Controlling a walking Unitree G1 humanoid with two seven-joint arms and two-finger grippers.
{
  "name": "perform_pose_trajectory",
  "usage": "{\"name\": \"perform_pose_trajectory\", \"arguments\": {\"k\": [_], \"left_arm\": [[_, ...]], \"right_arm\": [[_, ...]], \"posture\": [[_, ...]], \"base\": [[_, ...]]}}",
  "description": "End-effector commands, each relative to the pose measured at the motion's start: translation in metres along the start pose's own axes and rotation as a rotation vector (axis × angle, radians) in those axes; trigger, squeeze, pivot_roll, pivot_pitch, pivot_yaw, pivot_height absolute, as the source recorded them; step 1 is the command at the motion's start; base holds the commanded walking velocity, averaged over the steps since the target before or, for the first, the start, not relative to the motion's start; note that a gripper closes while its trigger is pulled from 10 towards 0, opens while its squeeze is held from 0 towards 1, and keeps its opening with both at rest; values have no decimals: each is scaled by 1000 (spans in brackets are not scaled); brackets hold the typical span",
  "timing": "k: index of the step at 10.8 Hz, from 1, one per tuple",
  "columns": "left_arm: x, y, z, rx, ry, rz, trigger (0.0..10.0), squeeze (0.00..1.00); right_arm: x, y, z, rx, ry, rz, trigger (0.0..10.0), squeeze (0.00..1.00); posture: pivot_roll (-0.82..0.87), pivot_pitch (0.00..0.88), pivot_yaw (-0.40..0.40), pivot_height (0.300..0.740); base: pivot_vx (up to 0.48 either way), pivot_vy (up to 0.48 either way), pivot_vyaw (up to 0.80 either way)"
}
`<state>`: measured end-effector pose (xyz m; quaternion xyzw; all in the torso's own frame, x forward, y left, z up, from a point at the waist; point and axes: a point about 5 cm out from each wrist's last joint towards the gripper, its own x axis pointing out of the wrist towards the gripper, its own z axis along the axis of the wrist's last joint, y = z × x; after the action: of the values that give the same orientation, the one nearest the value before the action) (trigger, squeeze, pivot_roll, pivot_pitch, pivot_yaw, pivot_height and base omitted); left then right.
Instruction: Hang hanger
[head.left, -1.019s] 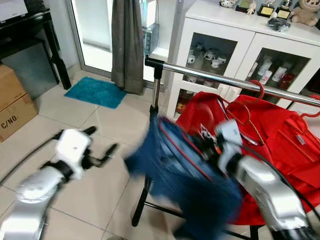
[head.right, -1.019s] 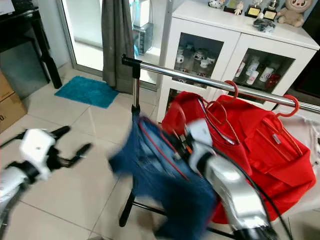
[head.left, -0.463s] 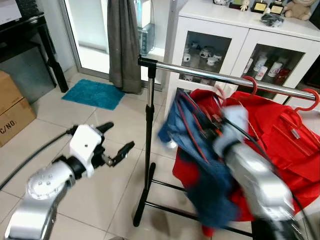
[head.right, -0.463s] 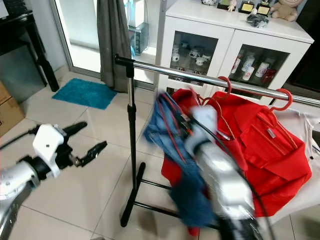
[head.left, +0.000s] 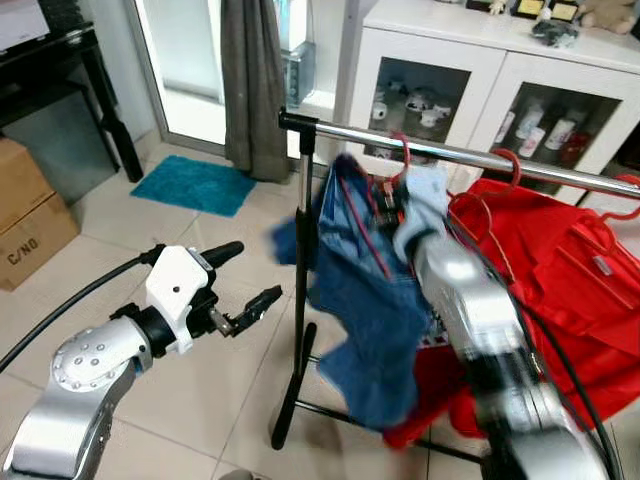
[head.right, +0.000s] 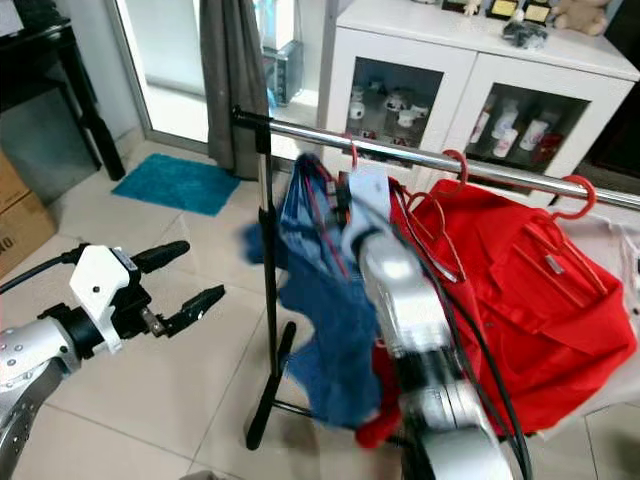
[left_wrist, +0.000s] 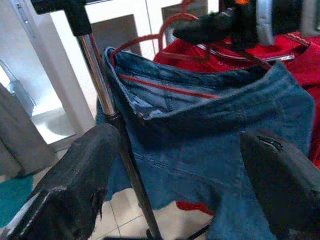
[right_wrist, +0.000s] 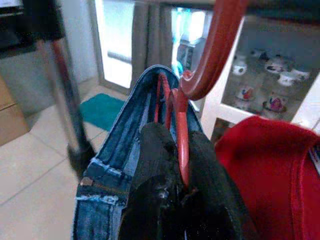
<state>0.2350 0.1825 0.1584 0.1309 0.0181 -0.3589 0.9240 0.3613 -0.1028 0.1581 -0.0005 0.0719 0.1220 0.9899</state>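
A red hanger carries blue jeans. My right gripper is shut on the hanger's neck and holds it up at the chrome rail of the clothes rack, near its left end. The hook is level with the rail; I cannot tell whether it rests on it. My left gripper is open and holds nothing, left of the rack's pole. In the left wrist view, the jeans hang beyond the open fingers.
Red garments hang on red hangers further right on the rail. Behind stands a white glass-door cabinet. A grey curtain, a teal mat, cardboard boxes and a black table are to the left.
My right arm has lifted the hanger and jeans up and to the left, from in front of the red garments to the rail. My left gripper has risen slightly, still open.
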Motion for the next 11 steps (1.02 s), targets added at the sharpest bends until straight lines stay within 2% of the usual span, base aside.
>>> {"name": "perform_pose_trajectory", "arguments": {"k": [1,3,5,6,7,8,9,10,11], "left_arm": [[1,-2,4,11,-3,-18,10000,0],[0,-3,2,18,12,-28,10000,0],[0,-3,2,23,19,-38,10000,0],[1,-3,3,25,19,-40,10000,0],[0,-3,3,26,18,-39,10000,0],[1,-3,3,26,14,-37,10000,0],[2,-2,4,28,-3,-26,10000,0],[3,0,6,33,-20,-8,10000,0],[6,3,6,47,-30,17,10000,0]], "right_arm": [[5,-4,8,13,-28,-33,0,0],[19,-2,2,11,53,-50,0,0],[30,10,-1,-5,115,-29,0,0],[32,17,-4,-6,136,-8,1137,0],[33,22,-7,1,148,7,8471,0],[34,25,-9,23,147,36,10000,0],[34,25,-7,44,115,67,10000,882],[34,24,-5,42,92,74,10000,1000],[33,20,-4,52,70,73,10000,1000]], "posture": [[30,0,-26,740],[32,0,-34,740],[41,0,-36,740],[46,0,-41,740],[47,0,-43,740],[47,0,-44,740],[43,0,-38,740],[35,0,-31,740],[25,0,-23,740]], "base": [[0,0,0],[0,0,0],[0,0,0],[0,0,0],[0,0,0],[0,0,0],[0,0,0],[0,0,0],[0,0,0]]}}
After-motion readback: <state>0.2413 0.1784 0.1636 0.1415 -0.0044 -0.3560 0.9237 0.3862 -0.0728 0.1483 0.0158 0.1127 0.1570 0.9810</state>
